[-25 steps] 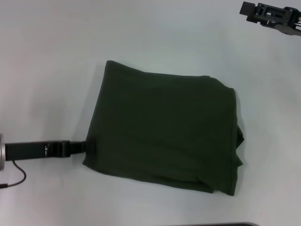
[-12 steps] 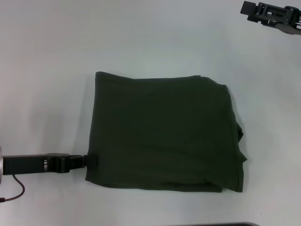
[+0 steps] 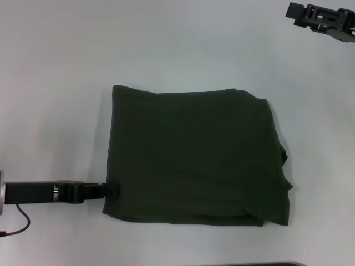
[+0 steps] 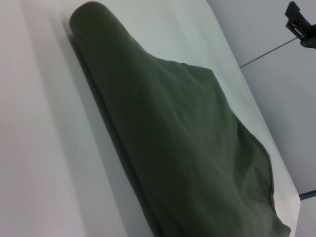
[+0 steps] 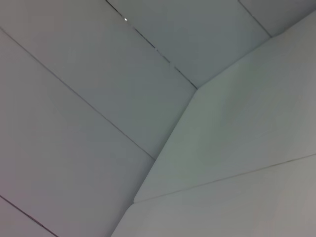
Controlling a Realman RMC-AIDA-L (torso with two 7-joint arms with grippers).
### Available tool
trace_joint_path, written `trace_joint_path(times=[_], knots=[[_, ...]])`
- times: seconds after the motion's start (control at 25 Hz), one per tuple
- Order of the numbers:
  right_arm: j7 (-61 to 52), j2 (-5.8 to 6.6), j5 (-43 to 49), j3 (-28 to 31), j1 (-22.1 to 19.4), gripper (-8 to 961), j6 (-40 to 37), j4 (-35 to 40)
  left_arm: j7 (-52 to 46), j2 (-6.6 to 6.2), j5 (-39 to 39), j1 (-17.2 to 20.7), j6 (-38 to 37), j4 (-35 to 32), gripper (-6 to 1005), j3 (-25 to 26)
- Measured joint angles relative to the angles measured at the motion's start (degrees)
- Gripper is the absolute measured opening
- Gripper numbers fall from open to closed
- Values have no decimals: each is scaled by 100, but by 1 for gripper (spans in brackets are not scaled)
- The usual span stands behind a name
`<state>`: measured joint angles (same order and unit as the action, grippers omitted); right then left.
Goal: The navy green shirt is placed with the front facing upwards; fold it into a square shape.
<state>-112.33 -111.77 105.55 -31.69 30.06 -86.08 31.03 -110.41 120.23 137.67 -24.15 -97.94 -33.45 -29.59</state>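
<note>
From the head camera, the shirt (image 3: 197,158) lies on the table (image 3: 55,66) as a squarish bundle. A second ago it sat skewed; now its edges run straight, so I judge the fold nearly finished. My left pincer (image 3: 111,189) touches its near-left corner; whether it grips, I cannot tell. My right pincer (image 3: 294,11) is parked well away.

My left wrist camera shows the shirt's rounded fold (image 4: 148,128), nothing obstructing.

My right wrist camera shows only bare surfaces.

The navy green shirt (image 3: 194,155) lies folded at the middle of the table (image 3: 55,83), the left gripper (image 3: 111,189) touching its near left corner, the right gripper (image 3: 320,16) well apart at the far right.
</note>
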Motion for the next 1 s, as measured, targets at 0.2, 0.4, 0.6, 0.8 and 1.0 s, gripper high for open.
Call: trace_joint_path(times=[0.2, 0.4, 0.6, 0.8, 1.0], knots=[[8, 8, 0, 14, -1, 781, 3, 0, -26, -12, 5, 29, -17, -27, 193, 273], [16, 7, -7, 25, 0, 782, 1, 0, 11, -64, 9, 78, -37, -242, 292, 558], [79, 11, -17, 32, -39, 783, -32, 0, 84, -158, -104, 79, -57, -569, 439, 1098], [481, -7, -7, -36, -91, 785, -315, -7, 414, -198, -683, 24, -137, -571, 649, 1400], [976, -52, 2, -433, -96, 786, -643, -43, 969, -178, -1267, -60, -409, -395, 821, 1376]])
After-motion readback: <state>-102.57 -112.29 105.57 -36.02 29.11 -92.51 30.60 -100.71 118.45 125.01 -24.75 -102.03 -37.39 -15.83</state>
